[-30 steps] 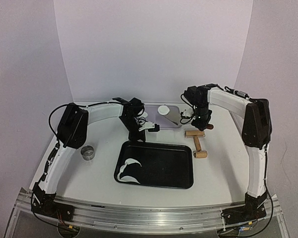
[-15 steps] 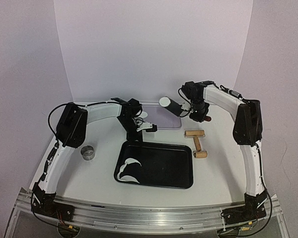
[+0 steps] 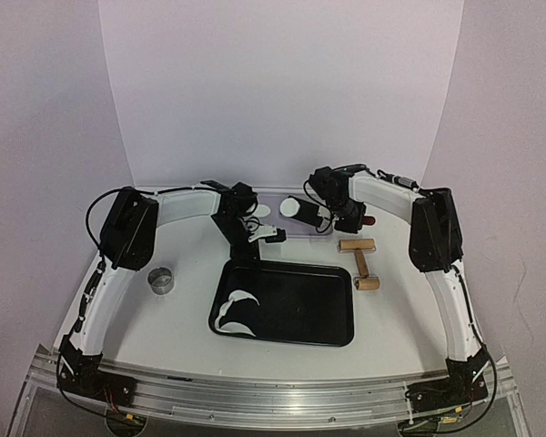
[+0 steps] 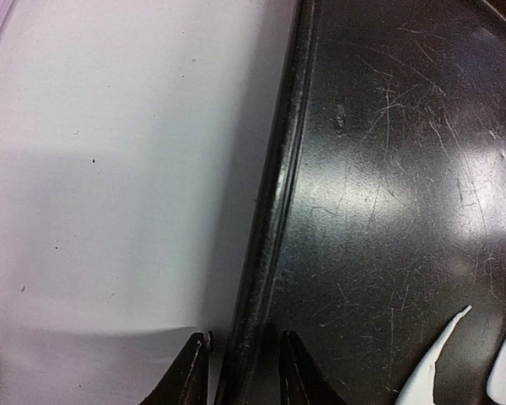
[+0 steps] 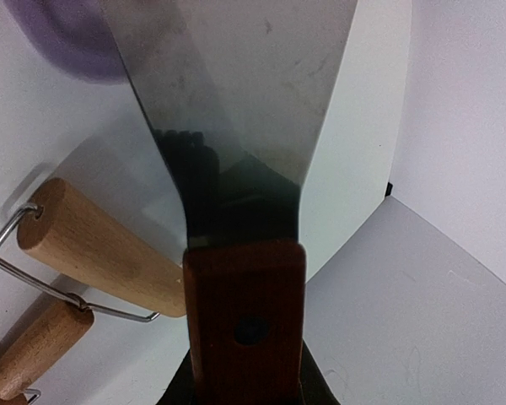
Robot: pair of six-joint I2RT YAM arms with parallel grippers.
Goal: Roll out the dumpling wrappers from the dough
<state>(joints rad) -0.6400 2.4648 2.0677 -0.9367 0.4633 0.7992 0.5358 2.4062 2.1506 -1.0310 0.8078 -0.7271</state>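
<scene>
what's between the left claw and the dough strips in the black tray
Nothing visible. The left claw straddles the rim of the black tray, and only bare tray floor lies between it and the dough strips.

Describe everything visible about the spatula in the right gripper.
The spatula has a broad flat metal blade, smudged and reflective, flaring from a squared wooden handle with one dark rivet. The right gripper clamps the handle, holding it off the surface. A dumpling wrapper appears to ride on the blade's far end.
</scene>
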